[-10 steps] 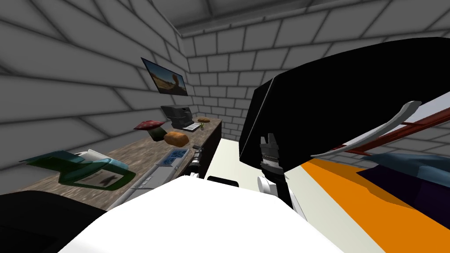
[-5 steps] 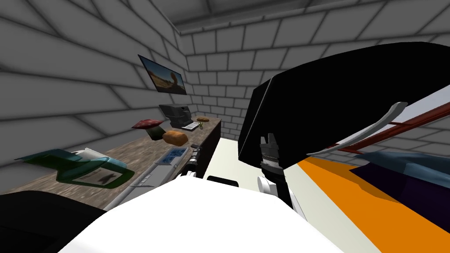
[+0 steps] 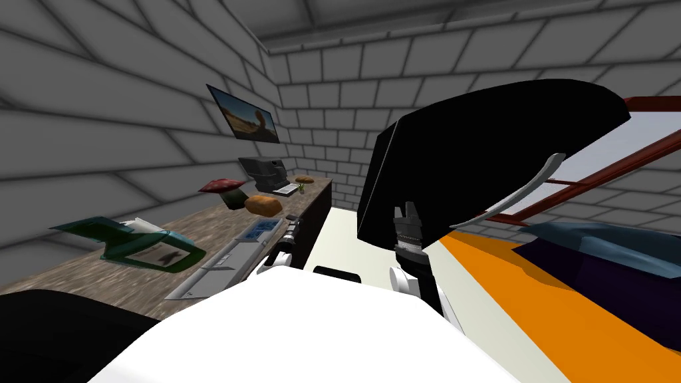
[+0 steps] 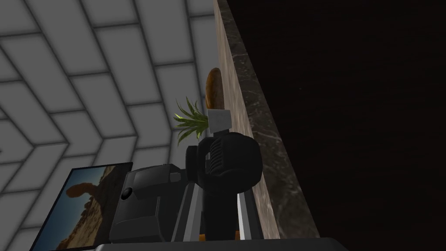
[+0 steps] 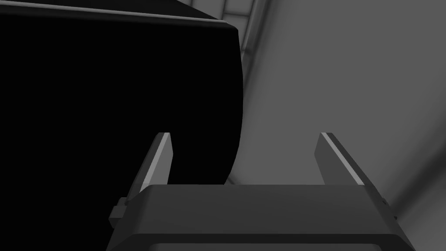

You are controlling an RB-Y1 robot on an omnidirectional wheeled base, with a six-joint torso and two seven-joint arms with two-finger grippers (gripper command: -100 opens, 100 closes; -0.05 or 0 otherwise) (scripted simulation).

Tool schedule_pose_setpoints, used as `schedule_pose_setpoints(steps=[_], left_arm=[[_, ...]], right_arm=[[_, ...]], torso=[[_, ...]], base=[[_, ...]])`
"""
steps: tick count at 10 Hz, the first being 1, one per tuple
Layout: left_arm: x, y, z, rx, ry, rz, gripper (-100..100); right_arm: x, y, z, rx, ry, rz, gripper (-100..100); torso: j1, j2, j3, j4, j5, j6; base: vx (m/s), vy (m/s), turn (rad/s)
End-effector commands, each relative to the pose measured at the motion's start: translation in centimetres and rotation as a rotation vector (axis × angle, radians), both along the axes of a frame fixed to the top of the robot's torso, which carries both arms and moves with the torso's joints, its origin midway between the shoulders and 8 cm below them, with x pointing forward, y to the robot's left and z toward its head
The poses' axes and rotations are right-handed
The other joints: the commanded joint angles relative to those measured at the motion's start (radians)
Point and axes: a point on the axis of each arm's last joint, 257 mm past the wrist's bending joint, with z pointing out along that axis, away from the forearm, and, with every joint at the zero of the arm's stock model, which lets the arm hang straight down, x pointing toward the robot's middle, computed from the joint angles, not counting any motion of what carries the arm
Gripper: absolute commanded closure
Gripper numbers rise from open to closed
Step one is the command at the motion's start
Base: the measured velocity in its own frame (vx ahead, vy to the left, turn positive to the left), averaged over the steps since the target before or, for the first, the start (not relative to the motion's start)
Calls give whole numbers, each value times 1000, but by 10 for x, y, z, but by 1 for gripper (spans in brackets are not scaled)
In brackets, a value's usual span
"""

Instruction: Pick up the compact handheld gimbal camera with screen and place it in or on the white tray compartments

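Observation:
The black gimbal camera sits between my left gripper's thin fingers, which press its sides. In the head view this gripper hangs just off the front edge of the brown stone counter, with the small dark camera at its tip. A long pale grey tray lies flat on the counter beside that hand, with a blue-patterned patch at its far end. My right gripper is raised in front of a black area; its fingers stand open and empty.
On the counter lie a green bottle with a pale label, a red-capped mushroom shape, a brown loaf, a dark machine and a small plant. A picture hangs on the brick wall. An orange surface lies to the right.
The whole head view has shifted a little: the counter things slid slightly and more of a red-framed window shows at the right. Both grippers keep their states.

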Motion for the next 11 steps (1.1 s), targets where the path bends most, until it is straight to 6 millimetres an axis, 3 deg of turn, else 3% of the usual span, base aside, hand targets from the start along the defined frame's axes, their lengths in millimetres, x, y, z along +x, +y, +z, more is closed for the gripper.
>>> schedule_pose_setpoints(steps=[1, 8, 9, 10, 11], left_arm=[[7, 5, 2, -11, 20, -3, 100], [41, 11, 16, -74, 73, -37, 100], [40, 10, 11, -79, 93, -38, 100], [51, 8, 21, -94, 85, -52, 100], [50, 7, 14, -100, 112, -54, 100]], right_arm=[[0, 0, 0, 0, 0, 0, 0], [0, 0, 0, 0, 0, 0, 0], [0, 0, 0, 0, 0, 0, 0], [0, 0, 0, 0, 0, 0, 0], [0, 0, 0, 0, 0, 0, 0]], torso=[[0, 0, 0, 0, 0, 0], [4, -3, -2, -1, 2, 0], [4, -2, -1, -1, 3, 0], [5, -2, -1, -1, 3, 0], [5, -1, -1, -1, 3, 0]], base=[[-74, -51, -25], [-75, -49, -20], [-70, -24, -10], [-91, -36, -11], [-71, -30, -8]])
